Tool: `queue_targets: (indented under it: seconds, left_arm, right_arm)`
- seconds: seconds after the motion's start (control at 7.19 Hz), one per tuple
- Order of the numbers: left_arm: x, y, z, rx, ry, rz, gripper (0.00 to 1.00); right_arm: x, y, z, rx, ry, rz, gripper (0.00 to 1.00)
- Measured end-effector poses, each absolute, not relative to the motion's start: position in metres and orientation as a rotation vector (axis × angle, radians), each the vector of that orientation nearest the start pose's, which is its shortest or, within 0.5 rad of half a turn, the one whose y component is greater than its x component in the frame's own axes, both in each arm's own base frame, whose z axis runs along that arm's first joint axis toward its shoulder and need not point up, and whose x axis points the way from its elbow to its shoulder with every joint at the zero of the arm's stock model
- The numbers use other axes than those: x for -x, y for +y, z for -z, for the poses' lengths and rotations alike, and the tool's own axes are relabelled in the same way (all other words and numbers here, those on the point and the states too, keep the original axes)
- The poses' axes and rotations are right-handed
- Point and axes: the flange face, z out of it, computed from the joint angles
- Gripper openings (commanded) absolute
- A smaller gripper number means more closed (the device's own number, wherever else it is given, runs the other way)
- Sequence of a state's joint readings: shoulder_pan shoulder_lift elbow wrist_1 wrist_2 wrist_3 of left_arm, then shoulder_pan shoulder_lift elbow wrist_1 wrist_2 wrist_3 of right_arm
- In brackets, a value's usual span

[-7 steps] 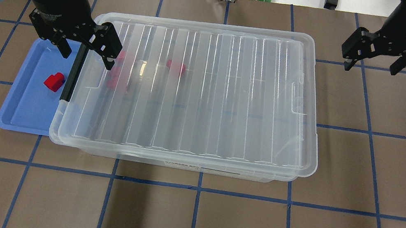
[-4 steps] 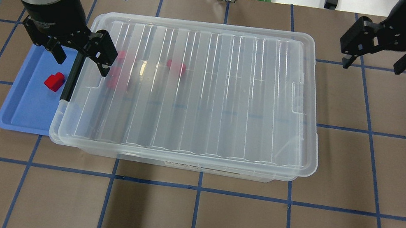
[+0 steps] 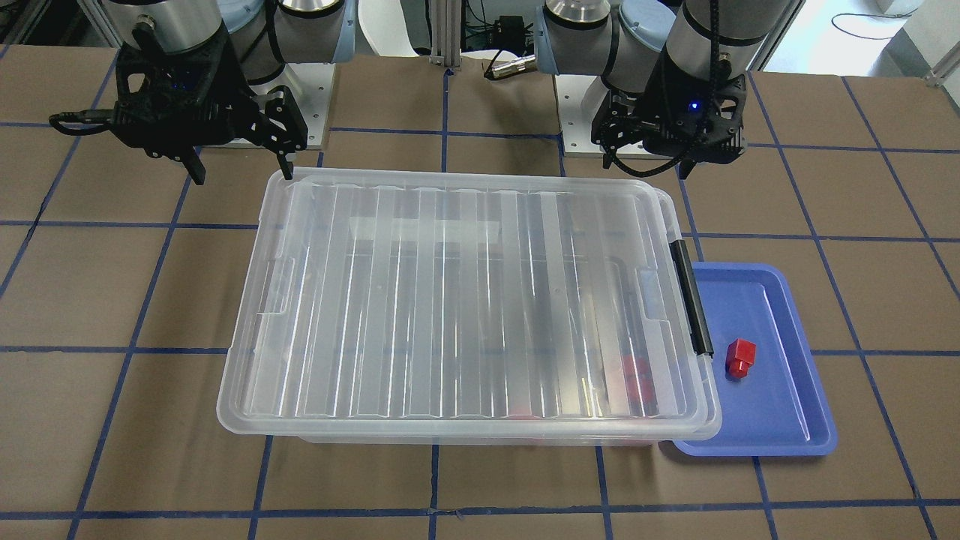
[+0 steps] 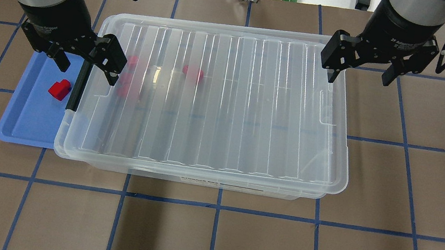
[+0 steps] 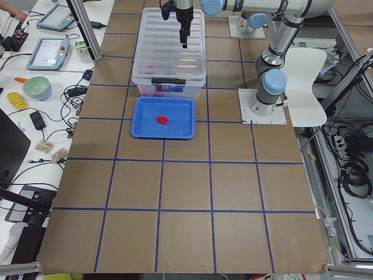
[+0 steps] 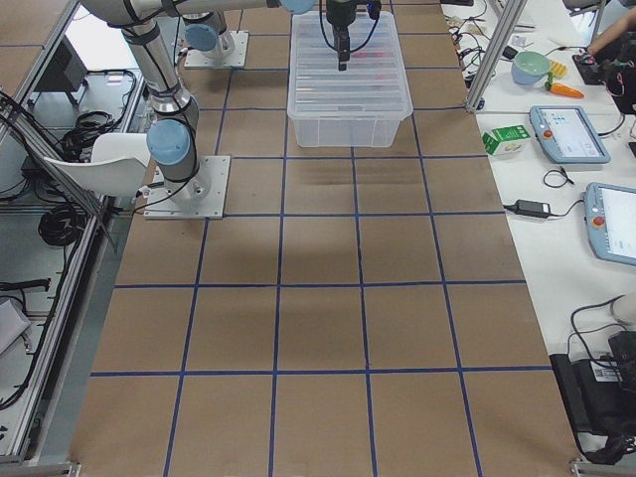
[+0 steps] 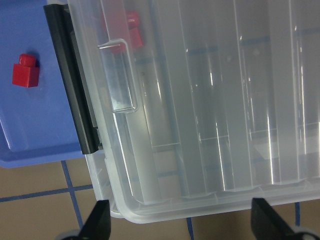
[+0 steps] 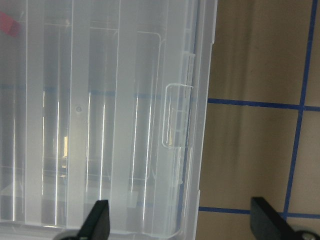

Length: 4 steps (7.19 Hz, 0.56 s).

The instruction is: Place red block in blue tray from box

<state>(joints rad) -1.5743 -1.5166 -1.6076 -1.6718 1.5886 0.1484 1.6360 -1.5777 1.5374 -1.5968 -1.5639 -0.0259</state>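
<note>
left gripper (image 4: 88, 68) and right gripper (image 4: 359, 76) hang spread, empty, at either end of the lidded box (image 4: 150, 172). one red block (image 4: 59, 89) lies in the blue tray (image 4: 24, 122). risk: a descent strikes the closed lid (image 4: 225, 111).

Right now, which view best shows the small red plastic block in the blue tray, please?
Left wrist-mounted: the small red plastic block is largest, stub clear. Overhead, front-facing: smaller; exterior left: tiny; others miss it.
</note>
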Motion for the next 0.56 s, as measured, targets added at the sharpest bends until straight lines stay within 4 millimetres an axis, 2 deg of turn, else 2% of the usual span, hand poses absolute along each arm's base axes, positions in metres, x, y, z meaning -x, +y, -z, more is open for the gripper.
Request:
queue_targets:
  seconds: [0.56]
  left_arm:
    - [0.1334,-0.4585,-0.4871,-0.234,3.119,-0.128,1.0]
  right_arm:
    - [-0.1618,-0.4928,-0.5045,0.124,3.125,0.168,1.0]
